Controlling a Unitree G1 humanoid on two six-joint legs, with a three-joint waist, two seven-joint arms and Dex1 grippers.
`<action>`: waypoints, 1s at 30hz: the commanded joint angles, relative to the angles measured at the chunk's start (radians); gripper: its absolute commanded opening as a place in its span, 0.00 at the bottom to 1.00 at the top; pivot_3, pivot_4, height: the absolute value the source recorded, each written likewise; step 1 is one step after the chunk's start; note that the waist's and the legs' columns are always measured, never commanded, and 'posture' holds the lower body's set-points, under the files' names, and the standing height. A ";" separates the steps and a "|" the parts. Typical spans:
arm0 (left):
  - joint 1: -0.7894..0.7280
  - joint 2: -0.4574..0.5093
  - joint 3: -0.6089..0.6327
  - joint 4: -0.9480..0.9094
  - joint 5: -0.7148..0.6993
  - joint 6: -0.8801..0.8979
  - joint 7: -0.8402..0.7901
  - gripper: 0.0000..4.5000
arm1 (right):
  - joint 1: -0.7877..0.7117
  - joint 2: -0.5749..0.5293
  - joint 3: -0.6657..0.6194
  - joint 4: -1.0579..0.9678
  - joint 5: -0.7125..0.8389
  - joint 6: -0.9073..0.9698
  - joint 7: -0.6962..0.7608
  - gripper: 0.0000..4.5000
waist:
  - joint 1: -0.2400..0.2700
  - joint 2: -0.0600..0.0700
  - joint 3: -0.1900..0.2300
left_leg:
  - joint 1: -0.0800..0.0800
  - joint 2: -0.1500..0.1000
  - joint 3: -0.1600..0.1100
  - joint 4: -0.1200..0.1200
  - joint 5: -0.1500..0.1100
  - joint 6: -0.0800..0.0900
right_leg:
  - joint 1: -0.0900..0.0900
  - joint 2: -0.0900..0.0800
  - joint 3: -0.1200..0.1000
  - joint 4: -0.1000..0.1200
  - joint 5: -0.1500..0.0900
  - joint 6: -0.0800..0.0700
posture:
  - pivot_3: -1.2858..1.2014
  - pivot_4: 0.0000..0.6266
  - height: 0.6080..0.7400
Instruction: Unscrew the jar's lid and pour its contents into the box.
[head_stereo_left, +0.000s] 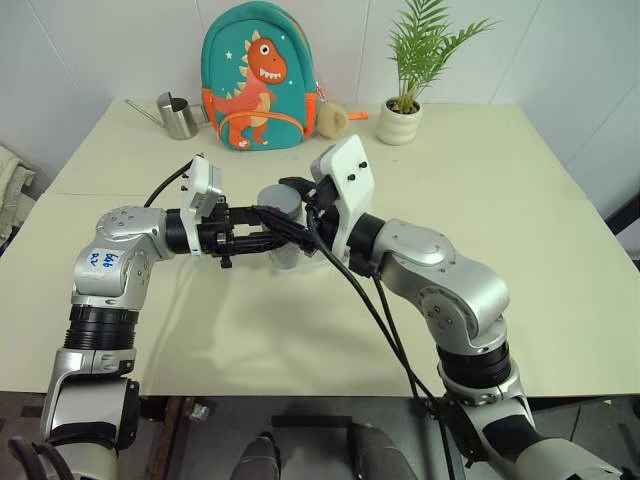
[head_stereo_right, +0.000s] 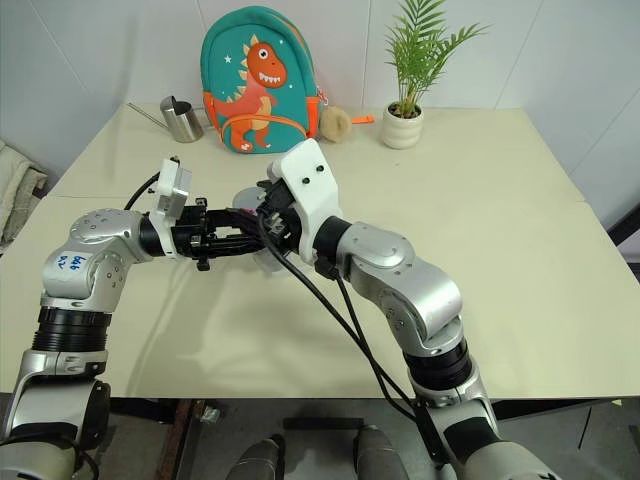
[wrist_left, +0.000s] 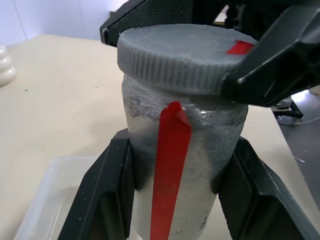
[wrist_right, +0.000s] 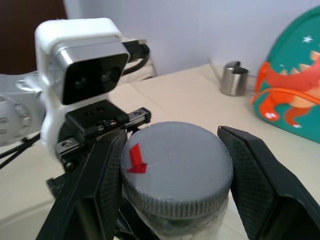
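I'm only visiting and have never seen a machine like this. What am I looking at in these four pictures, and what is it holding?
It is a two-armed robot at a table. Two pictures come from cameras in its head; the other two from a camera on each wrist. The left gripper clamps a grey jar by its body, above a clear box. The right gripper is closed around the jar's lid, ready to unscrew it. At the table's far edge stand a dinosaur backpack, a steel watering can and a potted plant.
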 joint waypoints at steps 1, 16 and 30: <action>-0.020 0.006 0.005 0.053 0.006 -0.039 -0.017 0.41 | -0.052 -0.002 0.001 -0.055 0.129 -0.024 0.160 0.57 | -0.001 0.000 0.000 | 0.000 0.000 0.000 0.000 0.000 0.000 | 0.000 0.000 0.000 0.000 0.000 0.000 | 0.52 0.24 1.00; -0.088 -0.013 -0.008 0.212 -0.016 -0.161 -0.192 0.41 | -0.091 -0.061 -0.033 -0.014 0.257 -0.027 0.464 0.57 | -0.001 0.000 0.000 | 0.000 0.000 0.000 0.000 0.000 0.000 | 0.000 0.000 0.000 0.000 0.000 0.000 | 0.52 0.24 1.00; -0.088 -0.007 -0.014 0.202 -0.031 -0.164 -0.223 0.41 | -0.095 -0.065 -0.018 0.008 0.201 -0.053 0.462 0.57 | -0.001 0.000 0.000 | 0.000 0.000 0.000 0.000 0.000 0.000 | 0.000 0.000 0.000 0.000 0.000 0.000 | 0.52 0.24 1.00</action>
